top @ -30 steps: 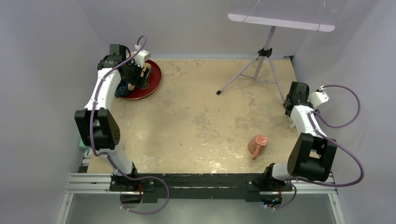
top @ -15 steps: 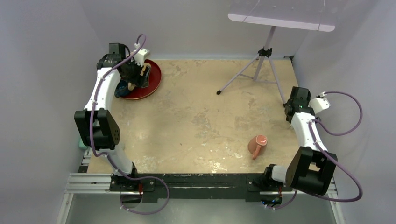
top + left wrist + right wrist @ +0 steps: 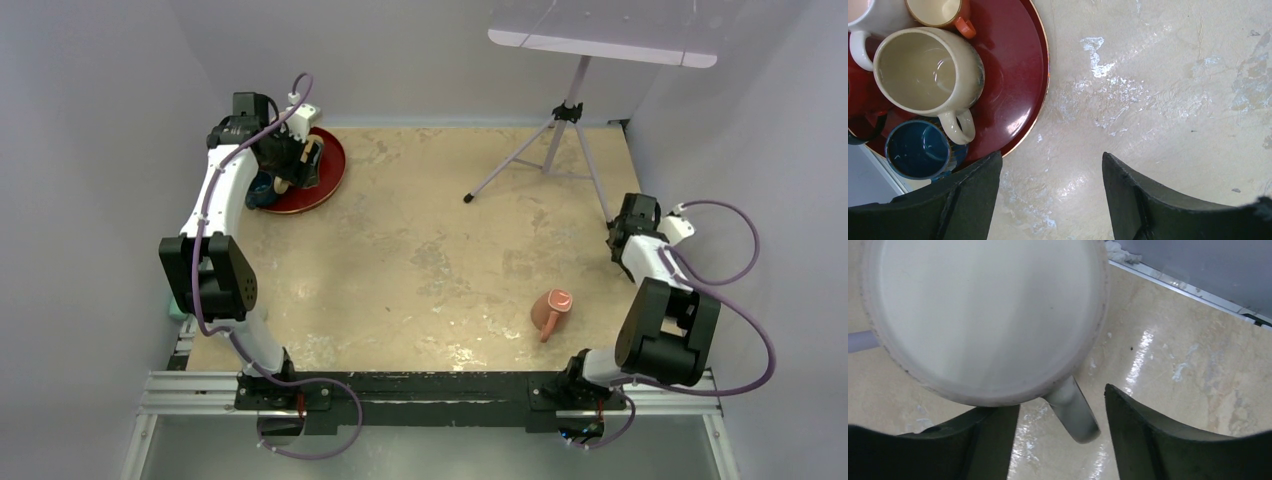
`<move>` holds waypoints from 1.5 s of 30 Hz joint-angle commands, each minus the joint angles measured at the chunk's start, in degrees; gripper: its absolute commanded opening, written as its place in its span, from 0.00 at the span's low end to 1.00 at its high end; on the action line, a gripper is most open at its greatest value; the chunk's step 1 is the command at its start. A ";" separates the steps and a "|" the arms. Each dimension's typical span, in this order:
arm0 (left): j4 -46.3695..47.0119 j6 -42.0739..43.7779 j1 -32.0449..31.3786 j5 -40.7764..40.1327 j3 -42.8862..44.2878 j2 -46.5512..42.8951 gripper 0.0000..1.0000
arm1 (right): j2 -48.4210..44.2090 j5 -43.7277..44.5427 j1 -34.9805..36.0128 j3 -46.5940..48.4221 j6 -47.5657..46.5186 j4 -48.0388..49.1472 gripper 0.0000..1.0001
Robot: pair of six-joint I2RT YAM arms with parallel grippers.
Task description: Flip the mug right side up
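Note:
A white mug fills the right wrist view with its flat base turned up toward the camera. Its handle points down between the fingers of my right gripper, which is open, with a gap on each side of the handle. From above, the right gripper sits at the table's right edge and hides this mug. A pink mug stands upside down nearer the front, untouched. My left gripper hangs open over bare table beside the red tray.
The red tray at the back left carries upright mugs: a cream one, a blue one and an orange one. A tripod stands at the back right. The right wall runs close beside the right arm.
The right wrist has drawn a little toward the near edge and folded lower. The left wrist stayed almost still over the tray. The pink mug has not moved.

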 commanded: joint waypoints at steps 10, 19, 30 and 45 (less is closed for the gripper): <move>-0.68 -0.03 -0.28 1.05 0.01 -4.80 0.77 | -4.97 -1.87 -0.70 1.53 -8.75 5.74 0.00; -8.87 -5.98 -0.40 3.28 6.57 -4.29 0.84 | -19.57 -7.15 -0.72 5.10 -8.61 2.15 0.00; -10.30 -19.80 -6.46 13.39 10.54 -7.67 0.87 | -29.06 -22.19 -0.63 10.08 -7.69 -1.22 0.00; 25.28 -69.79 -19.73 33.17 -11.12 -10.25 0.86 | -32.99 -41.89 26.00 2.75 22.85 11.20 0.00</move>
